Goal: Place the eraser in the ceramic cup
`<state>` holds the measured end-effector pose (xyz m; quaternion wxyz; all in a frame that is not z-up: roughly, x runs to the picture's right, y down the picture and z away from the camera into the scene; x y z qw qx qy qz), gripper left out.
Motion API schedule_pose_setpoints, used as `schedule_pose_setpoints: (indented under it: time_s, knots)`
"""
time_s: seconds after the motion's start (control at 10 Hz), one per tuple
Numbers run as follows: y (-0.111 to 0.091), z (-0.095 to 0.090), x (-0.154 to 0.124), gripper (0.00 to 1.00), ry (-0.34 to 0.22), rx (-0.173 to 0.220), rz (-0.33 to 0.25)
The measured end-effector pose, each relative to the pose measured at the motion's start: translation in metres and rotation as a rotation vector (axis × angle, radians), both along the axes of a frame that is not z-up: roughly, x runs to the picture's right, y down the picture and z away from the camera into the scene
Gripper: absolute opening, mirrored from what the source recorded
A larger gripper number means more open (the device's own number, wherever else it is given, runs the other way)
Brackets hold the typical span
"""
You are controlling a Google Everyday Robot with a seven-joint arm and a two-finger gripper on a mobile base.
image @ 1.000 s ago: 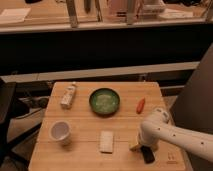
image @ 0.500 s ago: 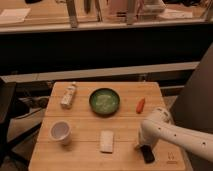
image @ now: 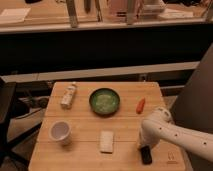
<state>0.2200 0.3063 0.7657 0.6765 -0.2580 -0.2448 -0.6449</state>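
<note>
1. Looking at the front right corner of the wooden table (image: 127, 125), you can see the gripper (image: 144, 146) reaching down low. The white arm (image: 177, 136) comes in from the right side.
2. The eraser (image: 146, 156) is right under the gripper. It is a small black block, and it lies on the wood near the table's front edge.
3. The hand is squeezed narrow. It looks like it is pinching the eraser at its far end. The near end of the block pokes out below the hand.
4. The hand is low because the eraser is flat and small. You have to go right down to the wood to get hold of it.
5. The eraser does not look lifted yet. I think you are at the grabbing step, so most of the job is not done.
6. The ceramic cup (image: 60, 132) is white and round. It stands open side up at the front left of the table, well apart from the eraser.
7. A pale pad (image: 106, 141) lies between the eraser and the cup. Lift the eraser high enough to pass over the pad.
8. The green bowl (image: 104, 101) sits near the middle of the table, further back. A small orange thing (image: 140, 105) lies to its right, and a little bottle (image: 68, 95) lies at the back left. None of these is in your way.
9. The cup's mouth is small. Get right over it before you let go, or the eraser may hit the rim and bounce off.
</note>
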Motion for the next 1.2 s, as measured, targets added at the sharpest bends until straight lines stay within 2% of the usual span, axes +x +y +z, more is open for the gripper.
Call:
schedule_pose_setpoints:
  time_s: [0.3, 0.6, 1.2]
  knots:
    - [-0.030, -0.014, 0.002, 0.01, -0.001, 0.016, -0.013]
    - [-0.044, -0.018, 0.004, 0.01, 0.002, 0.024, -0.023]
    - [-0.081, -0.041, 0.011, 0.01, 0.013, 0.041, -0.044]
